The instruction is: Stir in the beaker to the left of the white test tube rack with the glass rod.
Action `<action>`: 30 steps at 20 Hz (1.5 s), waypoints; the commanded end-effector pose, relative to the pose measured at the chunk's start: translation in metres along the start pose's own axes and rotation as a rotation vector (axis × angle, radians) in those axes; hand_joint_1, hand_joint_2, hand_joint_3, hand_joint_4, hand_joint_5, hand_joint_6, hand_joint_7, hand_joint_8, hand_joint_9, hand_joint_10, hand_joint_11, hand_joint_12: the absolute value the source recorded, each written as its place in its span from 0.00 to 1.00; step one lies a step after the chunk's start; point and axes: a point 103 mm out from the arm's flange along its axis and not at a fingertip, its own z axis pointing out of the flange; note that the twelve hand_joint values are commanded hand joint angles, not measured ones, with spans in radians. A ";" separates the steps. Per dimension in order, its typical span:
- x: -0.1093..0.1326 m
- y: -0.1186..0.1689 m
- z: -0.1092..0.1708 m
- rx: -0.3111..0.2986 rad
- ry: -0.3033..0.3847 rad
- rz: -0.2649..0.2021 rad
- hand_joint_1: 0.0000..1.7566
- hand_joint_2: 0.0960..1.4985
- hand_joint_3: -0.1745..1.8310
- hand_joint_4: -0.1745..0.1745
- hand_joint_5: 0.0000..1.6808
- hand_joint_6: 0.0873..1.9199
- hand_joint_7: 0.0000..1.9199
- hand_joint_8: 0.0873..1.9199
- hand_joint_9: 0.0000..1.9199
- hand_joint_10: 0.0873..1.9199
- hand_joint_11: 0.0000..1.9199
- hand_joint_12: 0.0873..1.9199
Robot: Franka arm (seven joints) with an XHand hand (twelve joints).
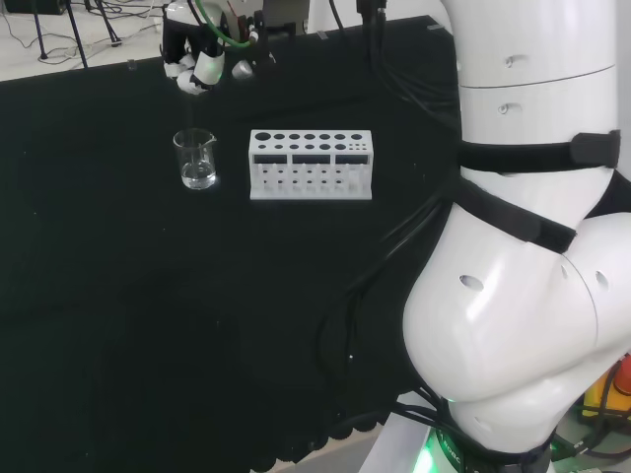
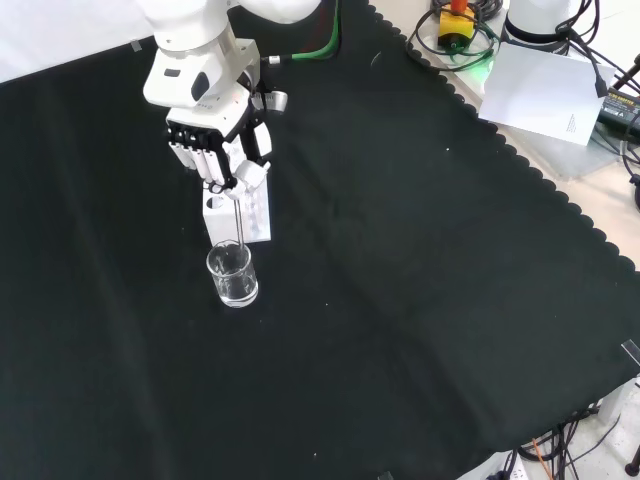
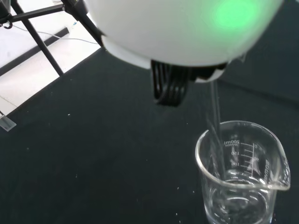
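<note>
While the hand point(image 2: 222, 152) hangs above the black cloth point(image 2: 420, 300), its fingers point(image 2: 205, 160) are curled and pinch the top of a thin glass rod point(image 2: 239, 218). From the front view, the rod goes straight down from the hand into a clear beaker point(image 2: 232, 276). From the wrist view, the rod point(image 3: 215, 116) dips past the rim of the beaker point(image 3: 240, 177), and some clear water sits low in the glass. From the head view, the hand point(image 1: 195, 65) is up near the far edge of the cloth, right above the beaker point(image 1: 196, 160). Just to the right of the beaker in that view stands the white test tube rack point(image 1: 311, 165), close by but not touching. From the front view, the rack point(image 2: 243, 215) is behind the beaker and partly under the hand. Big white arm links point(image 1: 532, 256) stand at the right of the head view.
</note>
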 end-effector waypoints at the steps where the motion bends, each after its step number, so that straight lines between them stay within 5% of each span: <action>1: 0.000 0.011 0.000 -0.004 -0.009 -0.005 0.77 0.19 0.63 0.00 0.85 0.15 0.76 0.39 0.98 0.25 0.88 0.34; 12: -0.038 -0.006 -0.018 -0.028 -0.028 0.055 0.77 0.20 0.63 0.00 0.85 0.15 0.76 0.39 0.98 0.25 0.88 0.34; 25: 0.013 0.009 -0.003 -0.003 -0.025 -0.003 0.77 0.20 0.62 0.00 0.85 0.15 0.76 0.39 0.98 0.25 0.88 0.34; 30: 0.010 0.022 -0.004 -0.006 -0.039 -0.010 0.77 0.20 0.62 0.00 0.85 0.15 0.76 0.39 0.98 0.25 0.88 0.34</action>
